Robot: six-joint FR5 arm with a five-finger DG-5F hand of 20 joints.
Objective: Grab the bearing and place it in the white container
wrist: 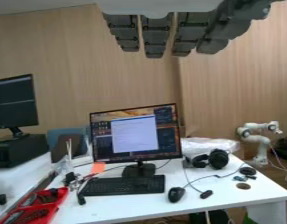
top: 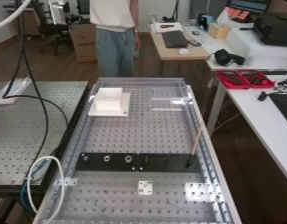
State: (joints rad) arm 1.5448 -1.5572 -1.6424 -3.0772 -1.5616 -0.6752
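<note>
In the high view, small round metal pieces that look like bearings (top: 129, 159) sit in a row on the left half of a black plate (top: 168, 162), which lies across the bench. Farther up the bench, toward its far left corner, a white box-shaped container (top: 109, 99) stands on a flat white base. The hand (wrist: 155, 35) hangs into the wrist view with its dark grey fingers straight and slightly spread. Nothing is held between them, and the desk and wall lie beyond.
A thin wooden stick (top: 197, 142) rises from the black plate's right end. A small white square plate (top: 145, 187) lies nearer on the perforated bench (top: 114, 202). Clear raised rails line the bench's sides. A white cable (top: 59, 172) loops over the near left edge.
</note>
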